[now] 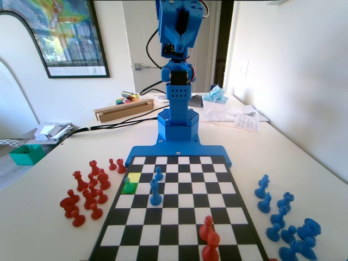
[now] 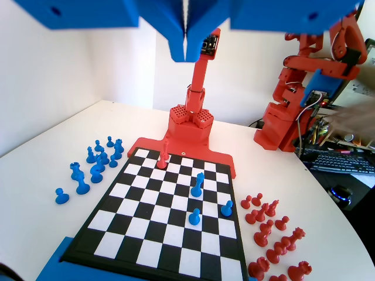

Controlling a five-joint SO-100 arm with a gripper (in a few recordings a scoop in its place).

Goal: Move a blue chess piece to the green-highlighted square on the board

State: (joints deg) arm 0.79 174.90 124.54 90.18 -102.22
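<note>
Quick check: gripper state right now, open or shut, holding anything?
Gripper: shut, jaws pressed together, holding nothing, raised high above the board.

A home room used as a hobby desk: a framed poster (image 1: 62, 35) hangs on the white wall, a door with a lever handle (image 1: 138, 67) stands behind, and a keyboard (image 2: 343, 164) lies at the white table's (image 1: 49, 217) right edge in the wrist view.
</note>
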